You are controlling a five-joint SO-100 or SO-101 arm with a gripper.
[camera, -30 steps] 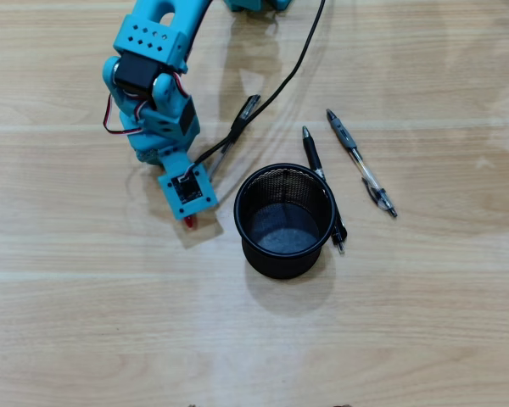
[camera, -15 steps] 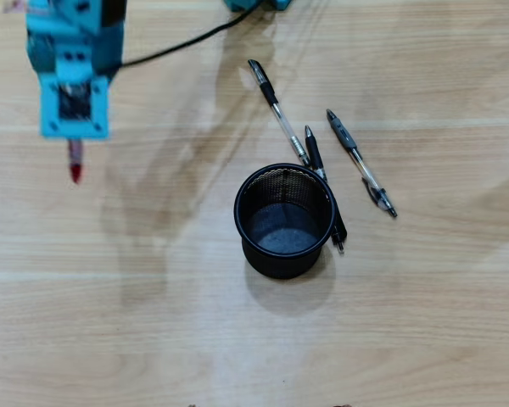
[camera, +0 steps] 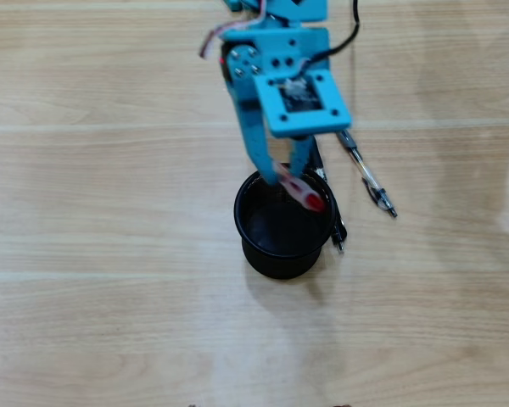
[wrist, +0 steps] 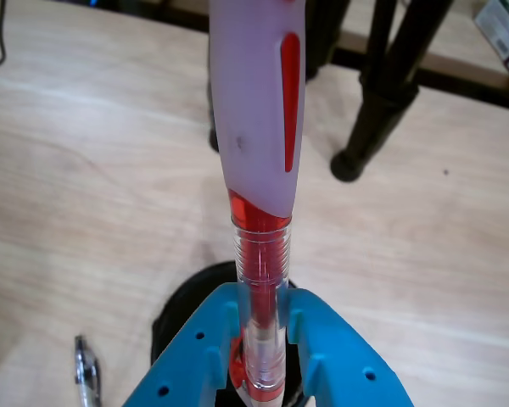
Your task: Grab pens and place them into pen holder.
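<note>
My gripper (camera: 288, 178) hangs over the pen holder (camera: 248, 242), a round black mesh cup, and is shut on a red and clear pen (camera: 309, 198) whose tip points into the cup's opening. In the wrist view the red pen (wrist: 259, 161) stands up between the blue fingers (wrist: 195, 356) of the gripper (wrist: 260, 343), with the pen holder (wrist: 171, 320) dark behind them. A grey and clear pen (camera: 369, 179) lies to the right of the cup. A black pen (camera: 338, 232) lies against the cup's right side, only its far end hidden by the arm.
The arm's blue wrist and camera mount (camera: 295, 100) cover the table behind the cup. Black stand legs (wrist: 377, 97) rise at the far edge in the wrist view. A clear pen end (wrist: 86, 380) shows at the wrist view's lower left.
The arm has swung from the table's far left to above the pen holder, carrying the red pen. It now hides the clear pen with the black cap behind the cup.
</note>
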